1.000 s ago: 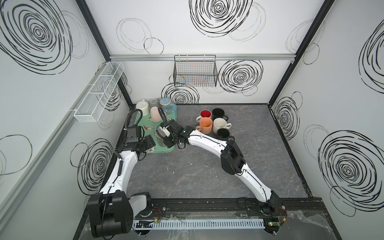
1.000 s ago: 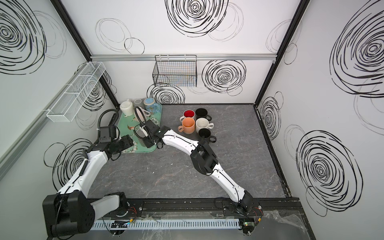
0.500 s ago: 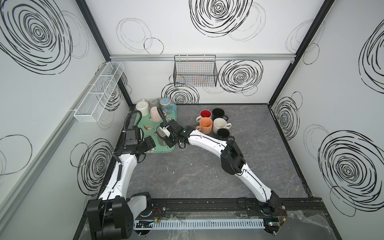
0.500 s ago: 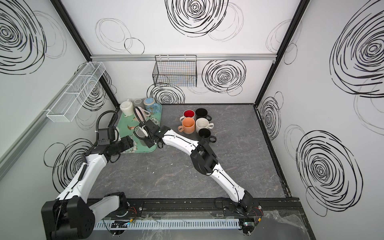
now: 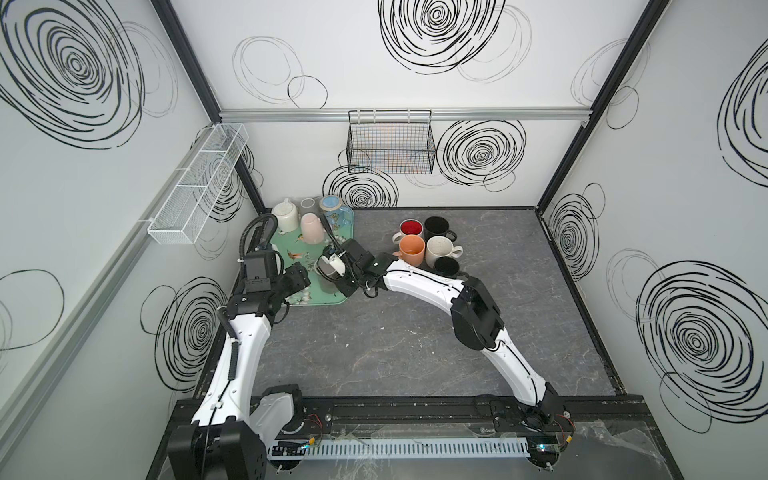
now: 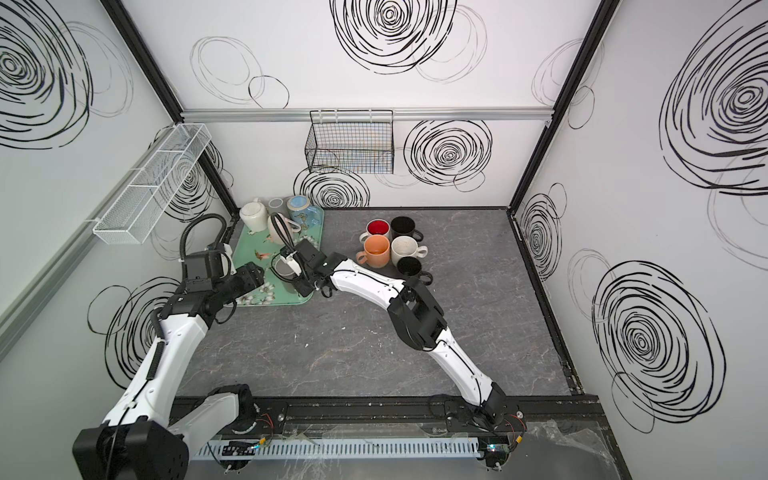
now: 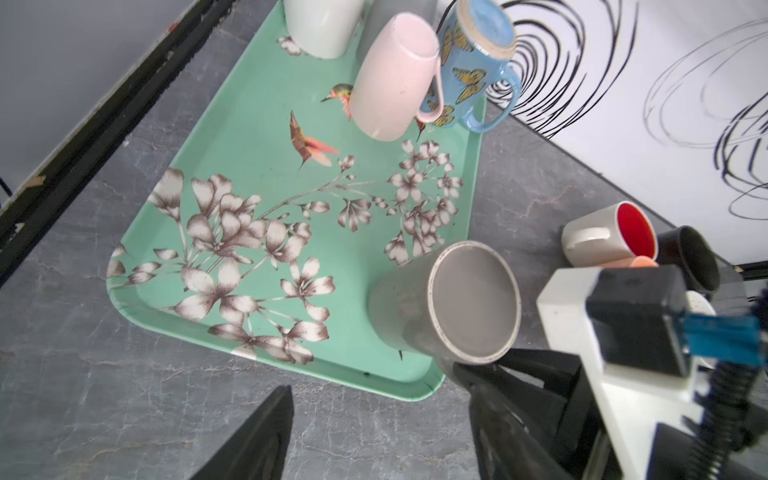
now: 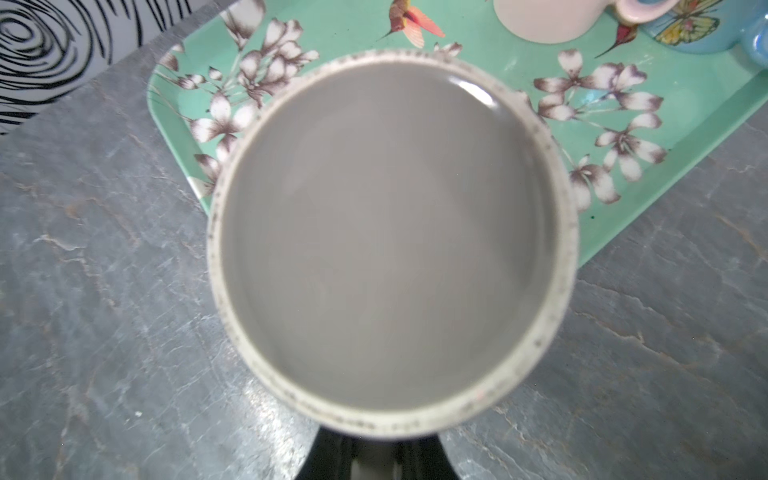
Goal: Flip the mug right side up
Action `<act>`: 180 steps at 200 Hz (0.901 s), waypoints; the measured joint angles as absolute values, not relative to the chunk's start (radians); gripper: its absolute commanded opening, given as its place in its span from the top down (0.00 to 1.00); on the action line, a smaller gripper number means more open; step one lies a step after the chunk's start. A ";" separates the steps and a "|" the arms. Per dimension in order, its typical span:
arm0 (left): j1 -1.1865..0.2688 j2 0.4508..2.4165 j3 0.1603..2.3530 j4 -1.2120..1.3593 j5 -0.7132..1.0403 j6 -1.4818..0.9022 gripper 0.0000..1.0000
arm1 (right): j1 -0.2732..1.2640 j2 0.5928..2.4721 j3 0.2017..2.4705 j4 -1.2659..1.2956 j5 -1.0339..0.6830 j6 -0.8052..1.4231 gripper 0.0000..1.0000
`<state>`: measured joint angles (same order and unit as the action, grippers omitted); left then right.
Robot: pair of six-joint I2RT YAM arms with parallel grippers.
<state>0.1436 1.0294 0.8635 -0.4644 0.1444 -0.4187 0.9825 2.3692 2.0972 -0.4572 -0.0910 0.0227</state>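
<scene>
Black and spread wide, the left gripper [image 7: 378,399] hangs empty just short of the near edge of the tray [image 7: 249,137]. On the tray's near right corner the grey mug [image 7: 453,303] stands bottom-up, with the right gripper [image 8: 378,444] pinched shut at its side, seemingly on the hidden handle. The grasp looks made; lifting and flipping remain. A pink mug [image 7: 395,79] waits at the tray's far end.

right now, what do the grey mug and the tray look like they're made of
The grey mug: likely glazed ceramic, maybe stoneware; its upturned base is smooth shiny grey, ringed by a pale, matte, speckled foot that looks unglazed.
The tray: probably melamine or other hard plastic; thin, rounded raised rim, smooth slightly glossy mint surface with printed flowers and birds.
</scene>
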 measured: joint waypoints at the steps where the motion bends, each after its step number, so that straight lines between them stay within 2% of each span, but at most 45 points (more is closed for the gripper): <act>1: 0.143 1.029 0.864 -0.464 0.145 -0.419 0.30 | 0.982 2.366 2.093 -0.453 -0.095 0.024 1.00; 47: 0.108 0.973 0.872 -0.422 0.157 -0.458 0.30 | 0.934 2.241 1.953 -0.310 -0.222 0.065 1.00; 84: 0.060 0.912 0.875 -0.327 0.170 -0.474 0.30 | 0.875 2.033 1.674 -0.095 -0.267 0.125 1.00; 129: -0.136 0.891 0.896 -0.142 0.177 -0.469 0.28 | 0.779 1.835 1.476 0.152 -0.325 0.236 1.00; 160: -0.292 0.912 0.896 -0.005 0.160 -0.450 0.24 | 0.675 1.747 1.402 0.296 -0.426 0.339 1.00; 180: -0.342 0.950 0.896 0.081 0.167 -0.445 0.21 | 0.606 1.730 1.374 0.393 -0.516 0.406 1.00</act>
<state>-0.3420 0.9504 0.8955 0.0807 0.1673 -0.4450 0.6064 1.7298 1.3743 0.3935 -0.5163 0.4065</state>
